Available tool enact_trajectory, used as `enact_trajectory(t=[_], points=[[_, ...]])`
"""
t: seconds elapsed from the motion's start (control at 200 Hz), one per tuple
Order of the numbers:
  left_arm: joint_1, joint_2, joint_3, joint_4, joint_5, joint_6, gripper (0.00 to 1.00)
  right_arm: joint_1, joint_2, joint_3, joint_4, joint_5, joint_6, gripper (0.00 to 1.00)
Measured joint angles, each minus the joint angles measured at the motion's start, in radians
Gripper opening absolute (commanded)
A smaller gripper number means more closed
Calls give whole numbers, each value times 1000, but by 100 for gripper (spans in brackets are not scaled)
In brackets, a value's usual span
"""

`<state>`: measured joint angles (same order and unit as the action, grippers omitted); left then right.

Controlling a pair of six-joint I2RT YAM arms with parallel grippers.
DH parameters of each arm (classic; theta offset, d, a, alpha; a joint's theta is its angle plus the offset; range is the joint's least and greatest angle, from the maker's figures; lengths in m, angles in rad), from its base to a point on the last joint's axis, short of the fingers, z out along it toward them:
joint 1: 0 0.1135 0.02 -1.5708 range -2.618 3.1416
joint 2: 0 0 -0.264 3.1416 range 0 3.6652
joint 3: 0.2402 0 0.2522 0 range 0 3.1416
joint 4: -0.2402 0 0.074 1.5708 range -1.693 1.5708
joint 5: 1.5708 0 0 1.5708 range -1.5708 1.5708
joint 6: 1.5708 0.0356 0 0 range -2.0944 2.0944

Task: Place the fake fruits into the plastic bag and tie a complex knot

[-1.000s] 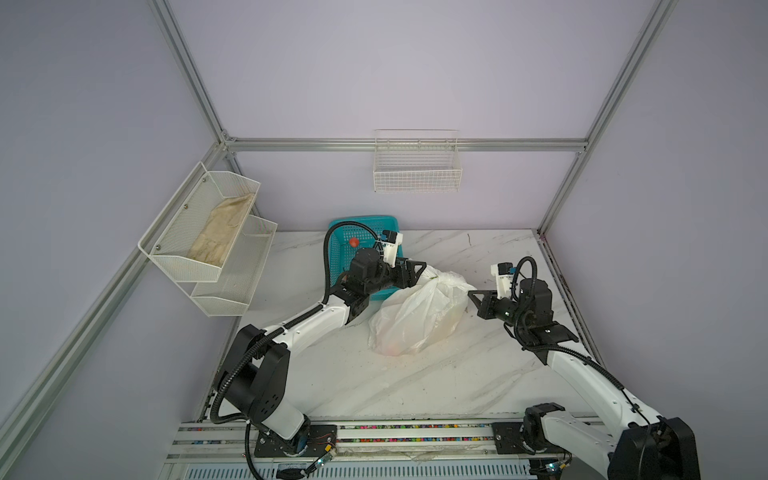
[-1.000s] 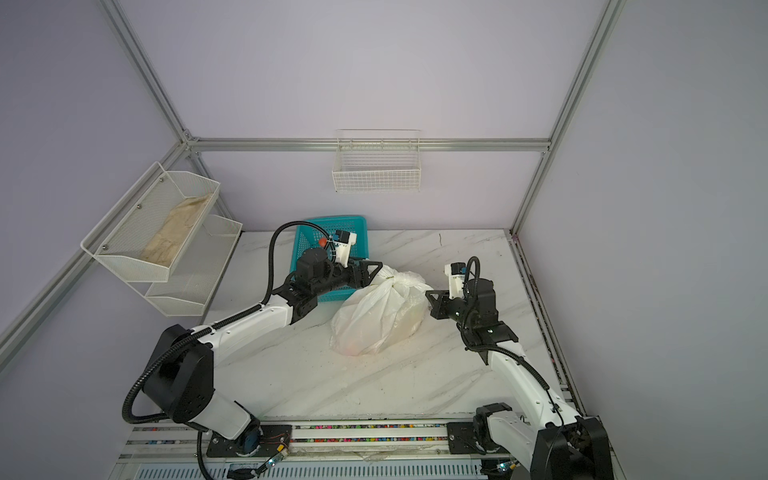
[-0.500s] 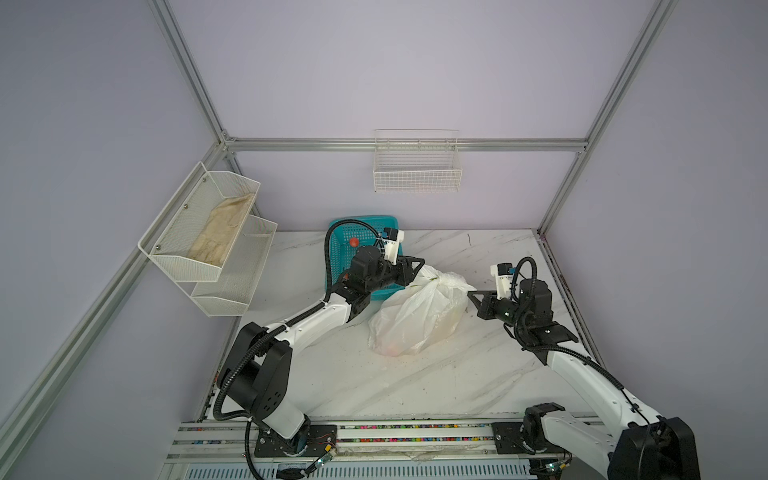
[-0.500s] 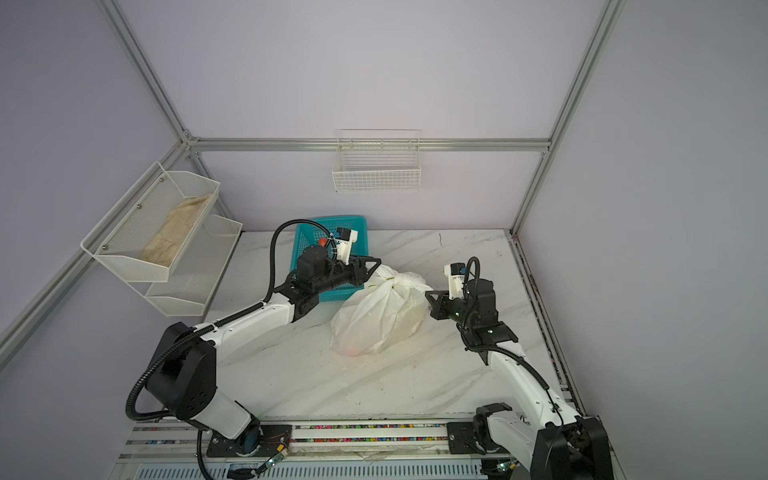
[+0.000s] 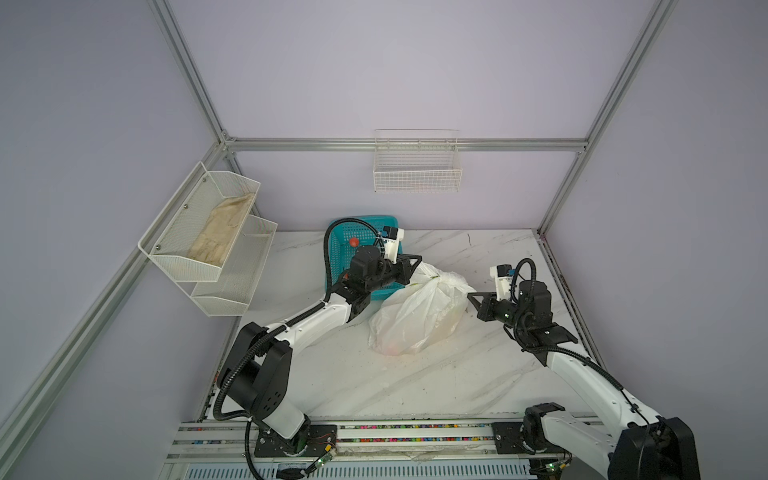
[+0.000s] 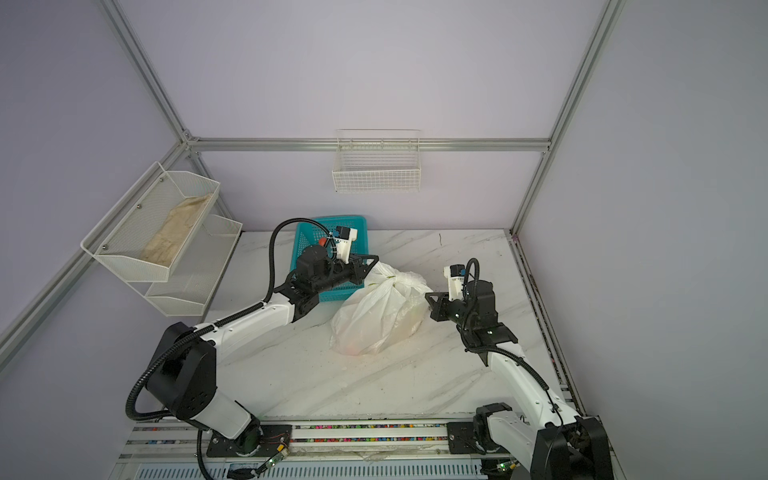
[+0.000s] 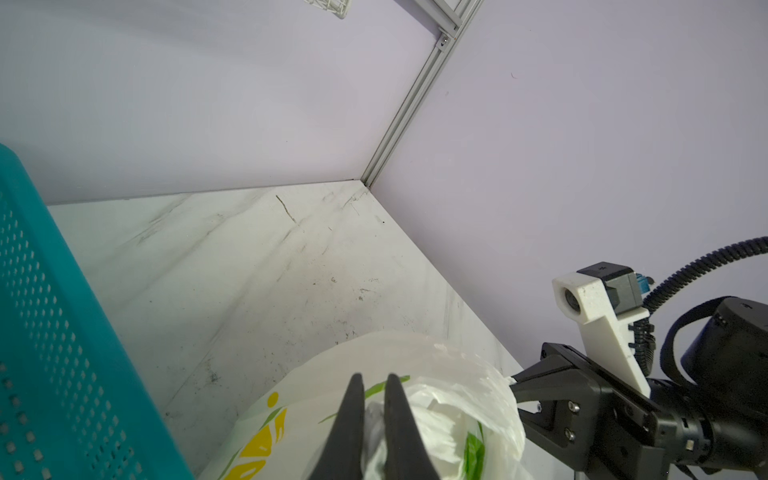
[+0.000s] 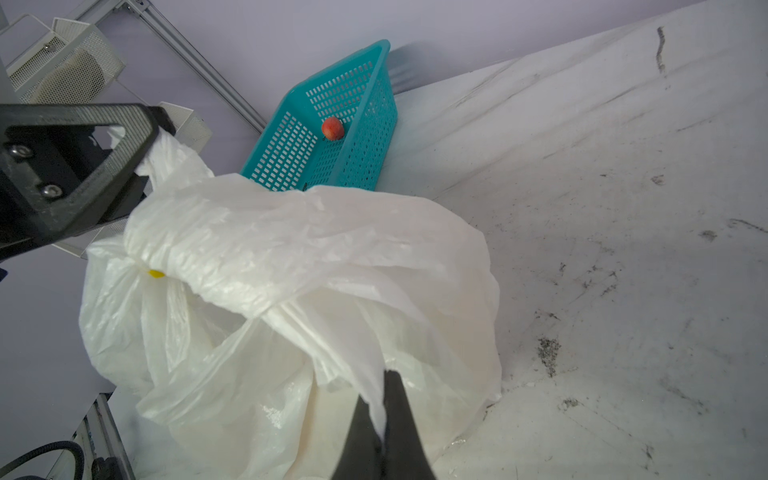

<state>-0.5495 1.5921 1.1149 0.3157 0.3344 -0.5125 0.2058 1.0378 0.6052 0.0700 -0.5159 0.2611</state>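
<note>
Your left jaws are pinched shut on the plastic bag [image 5: 419,316]. They grip bunched white film at the bag's far-left top, just past the near-right corner of the teal mesh basket [image 5: 365,217]. Your right jaws are clamped tight too, holding a stretched strip of the same film at the bag's right side. Between the two grips a twisted band of film [image 8: 257,270] runs across the top of the bag; you cannot tell whether it is a finished knot.

The bag rests on the table [image 5: 415,386] near the middle, just beside the basket. A pinkish tint shows through its near-left bottom, but the shapes inside are too blurred to name.

One red fake fruit [image 8: 332,129] lies in the basket, to the far left of the bag. The left arm's wrist covers the basket's near part. A white mesh shelf [image 5: 232,291] on the left wall holds a beige cloth [image 5: 220,232]. A wire basket [image 5: 417,174] hangs on the far wall, well apart.
</note>
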Motion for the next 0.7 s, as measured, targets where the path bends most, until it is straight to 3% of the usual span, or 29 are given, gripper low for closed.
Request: enact_trajectory(t=[0.285,0.525,0.7], points=[[26,-16,-6,10,-85,2,0,-8,-34,-38,-1,-4,52,0],[77,-91,-132,-27,-150,23,0,-50,-73,-127,20,-18,126,0],[80,-101,-145,-66,-179,48,0,-32,-82,-122,26,5,159,0]])
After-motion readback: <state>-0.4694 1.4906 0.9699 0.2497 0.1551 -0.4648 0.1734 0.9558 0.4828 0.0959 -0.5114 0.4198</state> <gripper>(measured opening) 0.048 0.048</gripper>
